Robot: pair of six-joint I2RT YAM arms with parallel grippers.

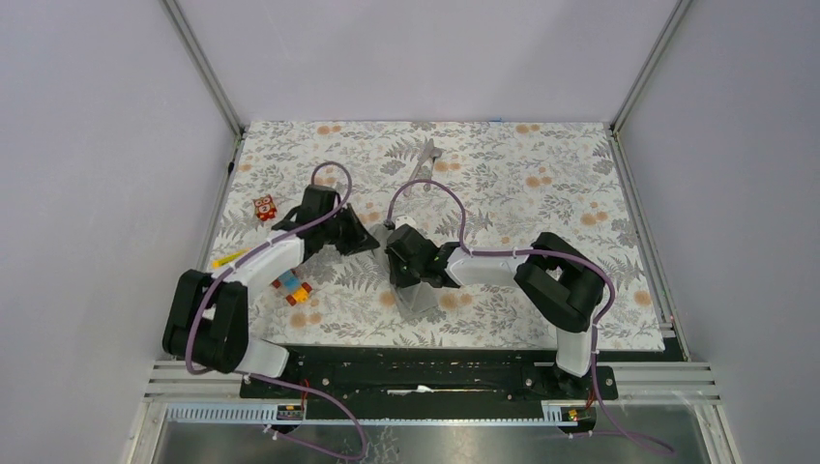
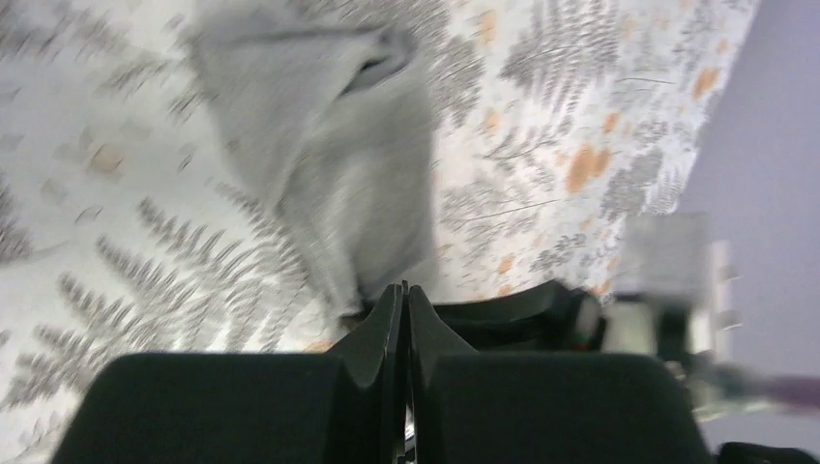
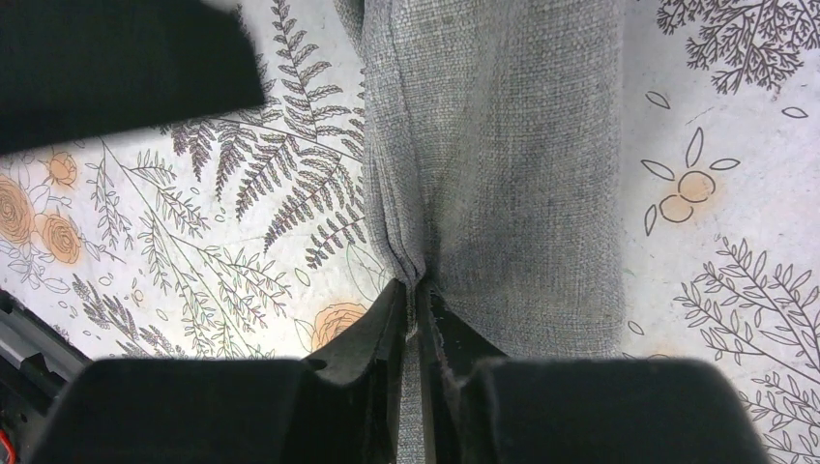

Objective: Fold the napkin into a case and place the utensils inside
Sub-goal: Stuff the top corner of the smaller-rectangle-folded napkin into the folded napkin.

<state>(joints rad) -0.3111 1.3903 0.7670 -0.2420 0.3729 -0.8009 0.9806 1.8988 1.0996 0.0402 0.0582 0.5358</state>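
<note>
napkin [image 3: 503,145]: plain grey woven cloth, folded into a narrow band. It lies on the floral tablecloth [image 3: 145,251], near the front edge and roughly mid-table.
right gripper [image 3: 414,285]: sits partway along the band with its jaws narrow. A puckered fold of the napkin is pinched at the tips, and grey cloth shows in the slit between the fingers. The rest of the band is creased, with raised folds.
toy blocks [image 1: 293,288]: small colourful cluster left of the napkin, just beside the left forearm, clear of the cloth.
yellow stick [image 1: 229,259]: further left, close to the tablecloth's left edge.
left gripper [image 2: 404,288]: left of the right gripper and a little beyond it. Fingers are pressed together with nothing seen between them. Its own camera view is blurred. The napkin lies ahead of the tips with its near end close to them; I can't tell if they touch.
red block [image 1: 265,207]: left of the left gripper, alone on the tablecloth. There are pale marks on its face, too small to read.
utensils [image 1: 425,159]: slim silver cutlery at the far middle of the tablecloth. They are well beyond both grippers, well apart from the napkin, and not inside it. The separate pieces are too small to tell apart.
</note>
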